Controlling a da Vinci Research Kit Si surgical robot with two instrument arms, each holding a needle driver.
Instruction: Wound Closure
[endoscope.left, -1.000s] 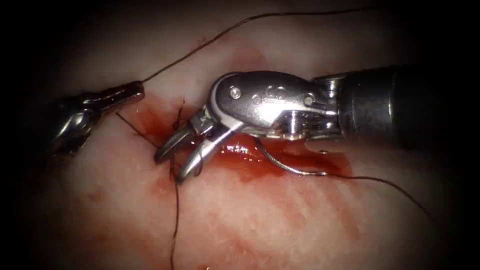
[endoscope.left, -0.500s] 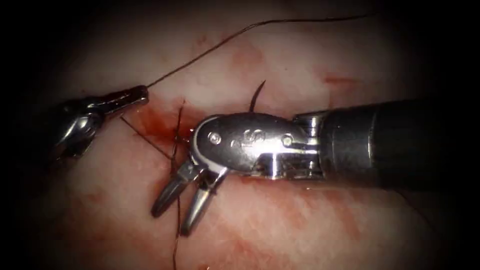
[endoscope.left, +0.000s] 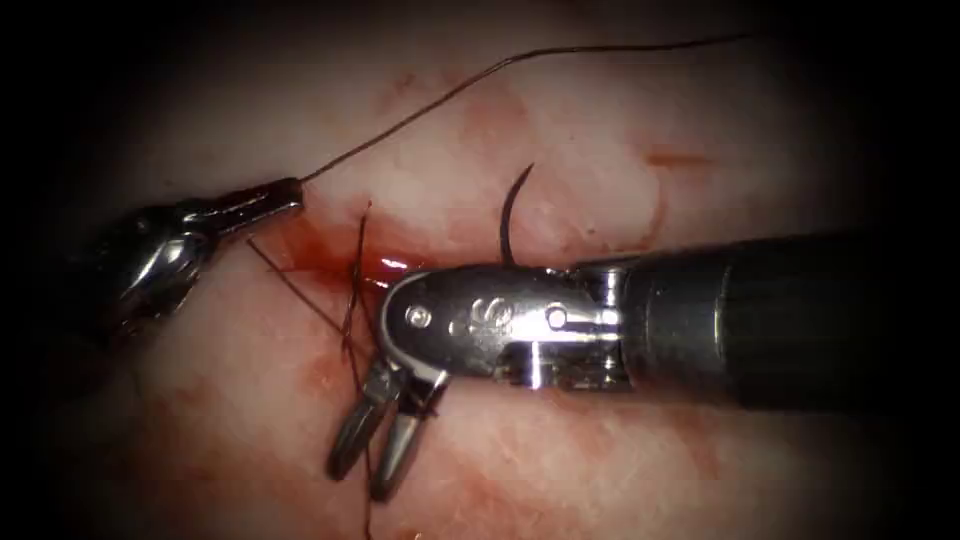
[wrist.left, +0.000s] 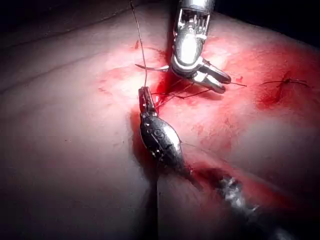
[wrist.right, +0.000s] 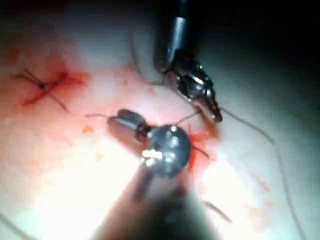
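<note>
1. The curved needle (endoscope.left: 512, 212) is partly hidden: a dark arc rises from behind the upper edge of the right tool's wrist housing, pointed end up, and the rest of its curve is covered by that housing. Whether any of it sits in the tissue (endoscope.left: 600, 130) cannot be told. Neither tool holds it.
2. The cut (endoscope.left: 345, 262) is largely covered by the right tool's wrist; a wet red stretch of it shows just above and left of the housing, with red fluid (endoscope.left: 385, 265) pooled there.
3. The right tool (endoscope.left: 372, 455) comes in over the cut, its two jaws pointing down below it and a little apart, with a dark strand of thread running down between them. Whether they touch that strand is hard to make out.
4. The left tool (endoscope.left: 290, 190) lies left of the cut, its jaws pressed together on the thread (endoscope.left: 450, 95), which runs from the tip up and away to the right over the tissue.
5. Short dark thread strands (endoscope.left: 350, 300) cross at the cut between the two tools.
6. In the left wrist view a finished stitch (wrist.left: 289, 80) with cut ends lies well apart from the cut, beyond the right tool (wrist.left: 220, 82); the left tool (wrist.left: 146, 93) pinches thread there too.
7. The tissue around the cut is pale and smeared red; its edges fade into darkness.
</note>
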